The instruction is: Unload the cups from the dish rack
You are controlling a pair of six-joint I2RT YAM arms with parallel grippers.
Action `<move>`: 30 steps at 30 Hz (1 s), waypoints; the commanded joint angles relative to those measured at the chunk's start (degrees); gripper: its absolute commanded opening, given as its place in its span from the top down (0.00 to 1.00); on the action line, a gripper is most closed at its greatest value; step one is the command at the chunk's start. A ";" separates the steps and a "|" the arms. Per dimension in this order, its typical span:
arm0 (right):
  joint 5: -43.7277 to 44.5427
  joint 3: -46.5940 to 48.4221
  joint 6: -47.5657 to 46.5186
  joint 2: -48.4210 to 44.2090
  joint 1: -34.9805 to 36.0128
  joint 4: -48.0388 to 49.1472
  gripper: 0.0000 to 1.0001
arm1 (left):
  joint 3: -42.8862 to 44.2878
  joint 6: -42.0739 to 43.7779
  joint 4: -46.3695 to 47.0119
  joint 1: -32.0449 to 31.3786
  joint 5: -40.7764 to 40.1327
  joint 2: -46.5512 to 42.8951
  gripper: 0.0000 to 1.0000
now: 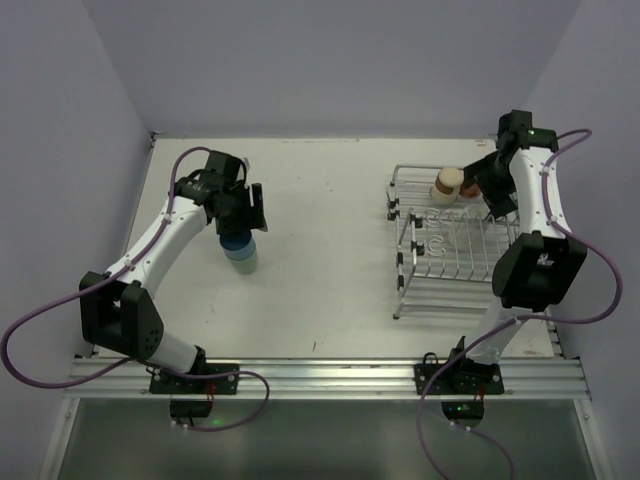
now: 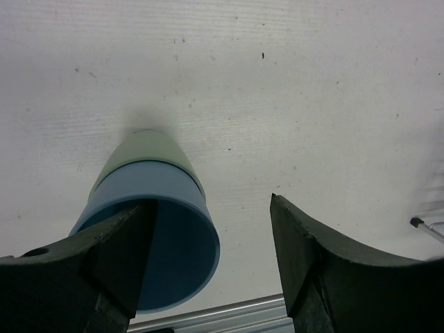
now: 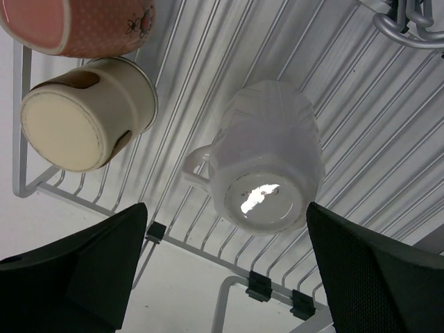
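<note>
A light blue cup (image 2: 163, 239) sits nested in a pale green cup (image 2: 144, 149), mouth up on the table; the stack also shows in the top view (image 1: 240, 252). My left gripper (image 2: 211, 208) is open just above it, its left finger over the blue cup's mouth, its right finger outside and apart. The dish rack (image 1: 452, 268) stands at the right. My right gripper (image 3: 225, 207) is open over a white handled cup (image 3: 267, 156), bottom up on the rack wires (image 3: 388, 132). A cream-tan cup (image 3: 83, 125) and a salmon-pink cup (image 3: 83, 24) lie beside it.
An aluminium rail (image 1: 330, 375) runs along the table's near edge by the arm bases. Pale walls close the table at the back and both sides. In the top view the right arm (image 1: 535, 265) hangs over the rack and the white cup shows only faintly.
</note>
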 commanded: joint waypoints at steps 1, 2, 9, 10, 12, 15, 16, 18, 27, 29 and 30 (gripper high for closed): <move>-3.03 -1.41 3.55 1.18 1.04 -13.89 0.01 | 2.21 1.30 1.51 -0.32 -0.12 -0.88 0.30; -2.86 -1.67 3.12 1.00 1.04 -13.89 0.01 | 2.21 1.30 1.60 -0.32 -0.03 -0.88 0.29; -3.29 -5.36 0.48 0.12 1.04 -13.98 0.01 | 2.21 1.13 1.51 -0.32 0.14 0.44 0.29; -3.29 -5.98 0.56 -0.40 1.04 -13.89 0.01 | 2.38 1.13 1.51 -0.32 0.14 0.53 0.29; -3.12 -7.12 0.39 -0.49 1.04 -13.98 0.01 | 2.38 1.13 1.42 -0.32 -0.03 0.79 0.29; -3.12 -8.27 0.56 -0.15 1.04 -13.97 0.01 | 2.12 1.13 1.51 -0.32 -0.12 1.05 0.29; -3.29 -8.35 0.56 0.12 1.04 -13.98 0.01 | 2.20 1.13 1.51 -0.32 -0.03 1.14 0.29; -3.03 -8.97 0.65 0.21 1.04 -13.98 0.01 | 2.21 1.21 1.34 -0.32 0.06 1.41 0.29; -3.29 -6.86 -0.58 3.19 1.04 -13.98 0.01 | 2.55 1.48 1.77 -0.23 0.41 2.55 0.28; -2.77 -7.03 -0.40 3.37 1.04 -13.98 0.01 | 2.82 1.48 1.77 -0.23 0.41 2.72 0.28; -2.07 -7.04 -0.49 3.63 1.04 -13.89 0.01 | 3.08 1.48 1.69 -0.23 0.41 2.81 0.28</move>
